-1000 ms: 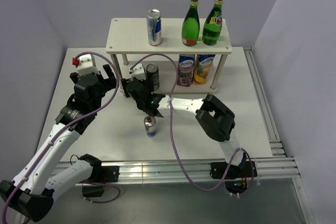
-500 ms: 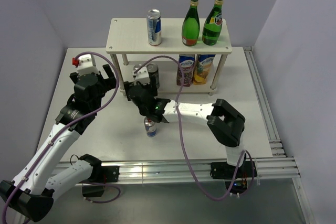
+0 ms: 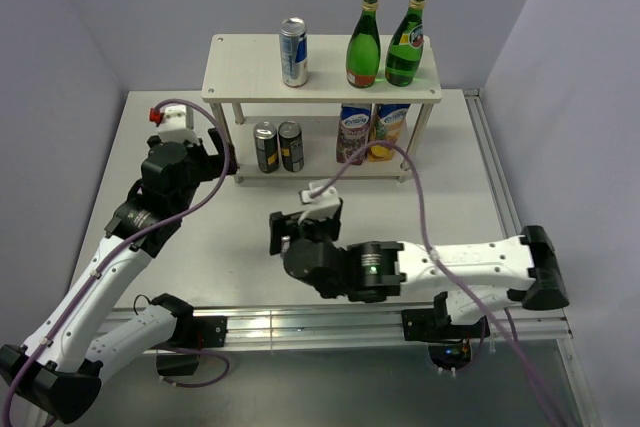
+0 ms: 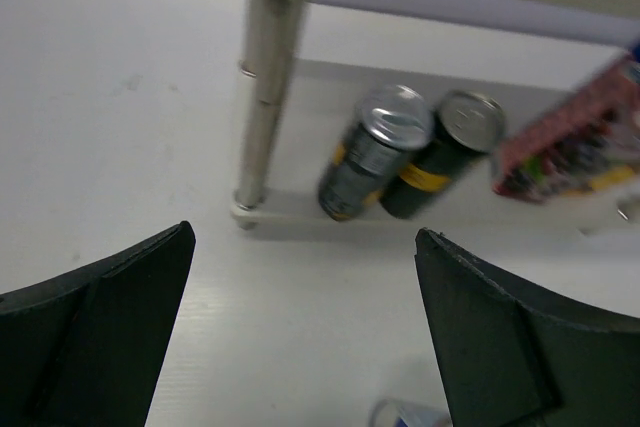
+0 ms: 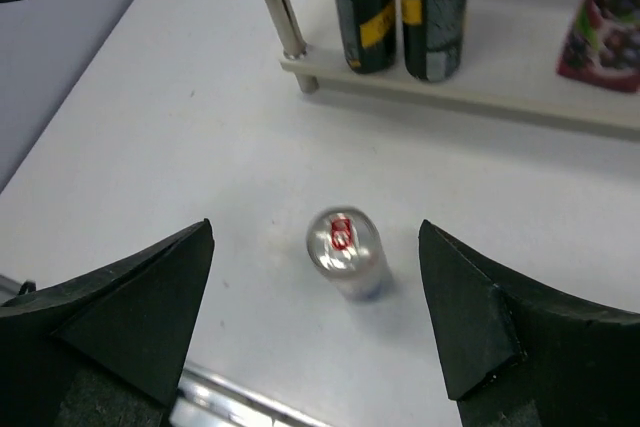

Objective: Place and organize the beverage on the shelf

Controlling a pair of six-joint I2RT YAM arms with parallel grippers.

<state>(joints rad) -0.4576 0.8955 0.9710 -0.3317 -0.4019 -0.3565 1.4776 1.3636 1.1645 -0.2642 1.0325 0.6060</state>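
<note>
The right jaws hang wide open with nothing between them, tipped far forward over the bench [image 5: 150, 147]. Directly beneath the gap stands the last loose can [image 5: 343, 245]. It is upright, its long axis vertical, so the wrist camera looks down on its lid and red tab. It sits a shade closer to the right-hand finger than to the left, and touches neither. From above I can see only a sliver of the can, because the head of the right arm [image 3: 470, 262] covers the rest.

The left jaws are also spread wide and empty. They are held off to the left and aimed at the left end of the shelf [image 3: 240, 67], and the can only peeks in at the bottom edge of that wrist's view. The right arm is plainly the nearer one, so I would say the pick is its job. That means a straight drop over the can and a squeeze across its round body, keeping it upright.

The shelf lies on the far side of the can, well apart from it. On the lower board two dark cans [image 5: 365, 7] stand side by side at the left end, with two cartons [image 3: 365, 132] further right. The top board carries a blue can [image 3: 293, 52] and two green bottles [image 3: 363, 47].
</note>
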